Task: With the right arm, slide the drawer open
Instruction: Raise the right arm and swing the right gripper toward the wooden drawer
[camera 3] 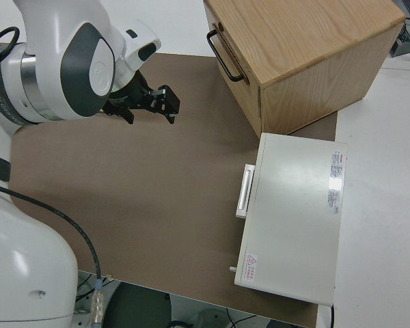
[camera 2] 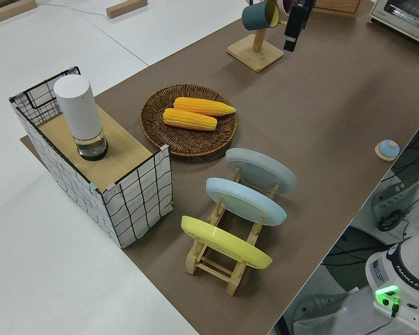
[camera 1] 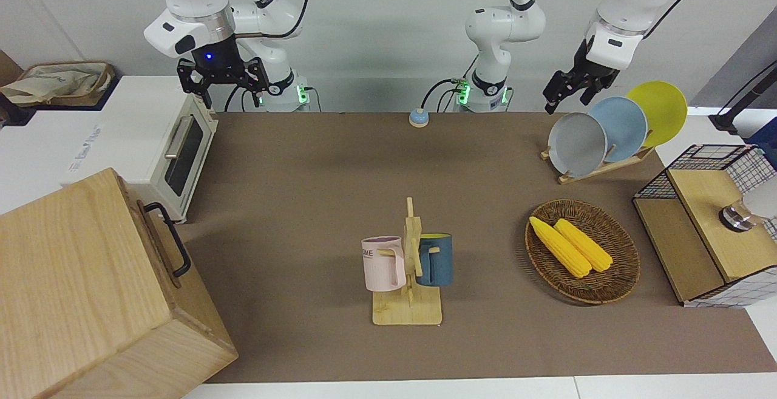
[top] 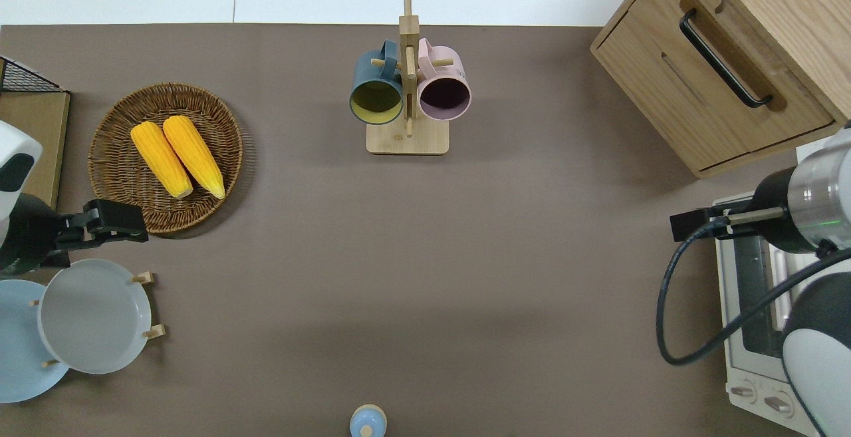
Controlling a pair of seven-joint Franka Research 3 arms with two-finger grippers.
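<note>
The drawer [top: 705, 101] is shut in the pale wooden cabinet [camera 1: 73, 277] at the right arm's end of the table, and has a black bar handle [top: 723, 58]. The handle also shows in the front view [camera 1: 172, 242] and in the right side view [camera 3: 223, 53]. My right gripper [camera 1: 226, 86], with a blue light, is open and empty. It hangs in the air over the table top beside the toaster oven's corner [top: 691, 224], apart from the drawer; it also shows in the right side view [camera 3: 154, 104]. My left arm is parked, its gripper [camera 1: 569, 96] open and empty.
A white toaster oven [camera 1: 152, 138] stands next to the cabinet, nearer to the robots. A mug rack [camera 1: 408, 277] with two mugs stands mid-table. A basket of corn [camera 1: 581, 252], a plate rack [camera 1: 613, 129] and a wire-mesh box [camera 1: 710, 235] are at the left arm's end.
</note>
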